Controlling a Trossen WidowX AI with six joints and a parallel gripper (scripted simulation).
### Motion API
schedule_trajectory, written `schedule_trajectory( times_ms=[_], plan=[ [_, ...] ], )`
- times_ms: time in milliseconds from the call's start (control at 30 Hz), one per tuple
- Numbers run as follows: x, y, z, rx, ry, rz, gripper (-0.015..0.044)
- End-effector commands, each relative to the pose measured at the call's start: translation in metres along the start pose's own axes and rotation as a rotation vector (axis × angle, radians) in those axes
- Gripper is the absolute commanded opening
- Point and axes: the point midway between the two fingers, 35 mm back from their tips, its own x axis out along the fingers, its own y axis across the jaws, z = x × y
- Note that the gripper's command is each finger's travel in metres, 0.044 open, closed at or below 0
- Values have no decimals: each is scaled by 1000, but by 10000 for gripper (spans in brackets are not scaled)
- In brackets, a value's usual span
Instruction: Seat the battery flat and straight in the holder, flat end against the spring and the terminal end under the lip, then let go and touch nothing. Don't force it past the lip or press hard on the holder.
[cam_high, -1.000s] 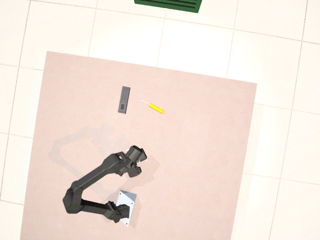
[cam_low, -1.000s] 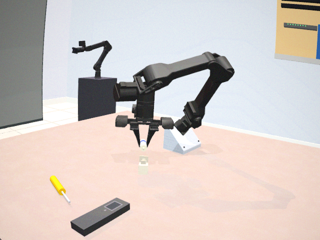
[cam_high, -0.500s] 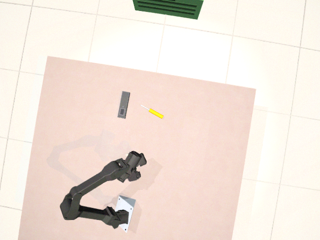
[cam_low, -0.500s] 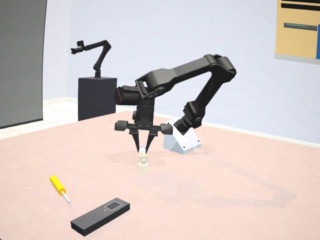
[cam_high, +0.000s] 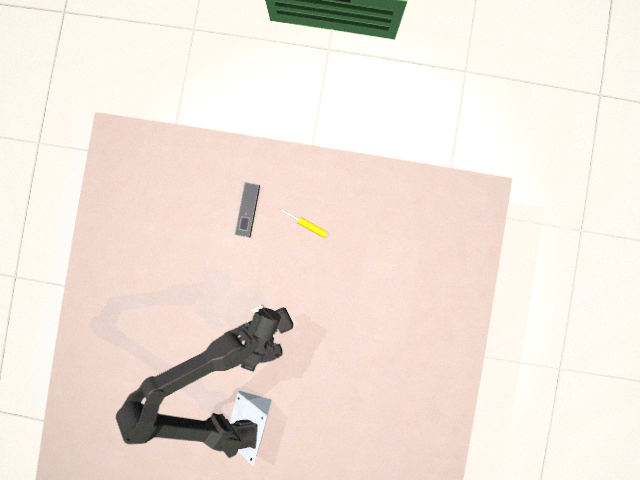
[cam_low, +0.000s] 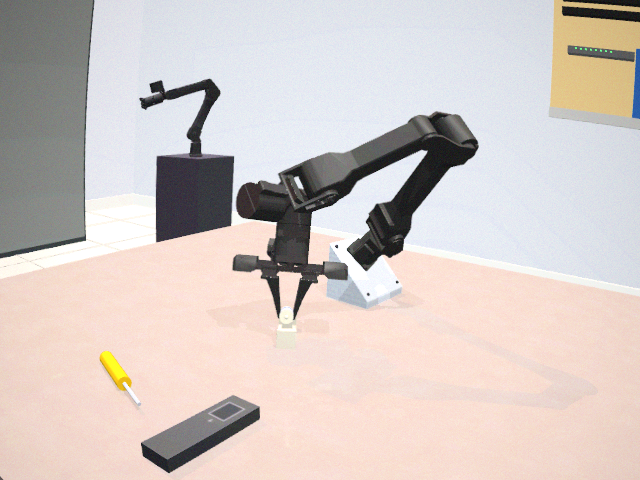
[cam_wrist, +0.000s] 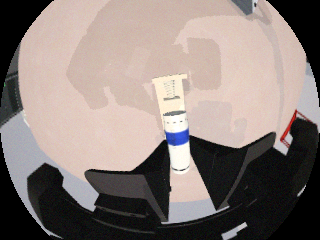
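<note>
The cream holder (cam_wrist: 162, 100) (cam_low: 285, 338) stands on the table. In the wrist view its end wall and coil spring (cam_wrist: 170, 89) show beyond the battery; the lip end is hidden there. A bit of the holder (cam_high: 256, 308) shows beside the arm in the top view. The white battery (cam_wrist: 177, 139) (cam_low: 286, 315) with a blue band is between the fingertips of my gripper (cam_wrist: 177, 141) (cam_low: 287, 317), which is shut on it. The battery lies roughly along the holder, at or over its top, one end facing the spring. Contact between them and any slight tilt cannot be told.
A yellow screwdriver (cam_high: 312, 227) (cam_low: 114, 369) and a dark grey box with a small square panel (cam_high: 248, 209) (cam_low: 201, 434) lie on the table, beyond the holder from the arm's pale base (cam_high: 250, 408) (cam_low: 361, 281). A second arm (cam_low: 206, 103) stands on a dark pedestal behind.
</note>
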Motion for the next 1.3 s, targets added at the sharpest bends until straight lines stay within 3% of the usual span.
schedule_trajectory(
  times_ms=[0, 1267],
  plan=[
    [1, -1, 0, 2, 18, 0, 72],
    [14, 1, 12, 14, 235, 22, 72]
  ],
)
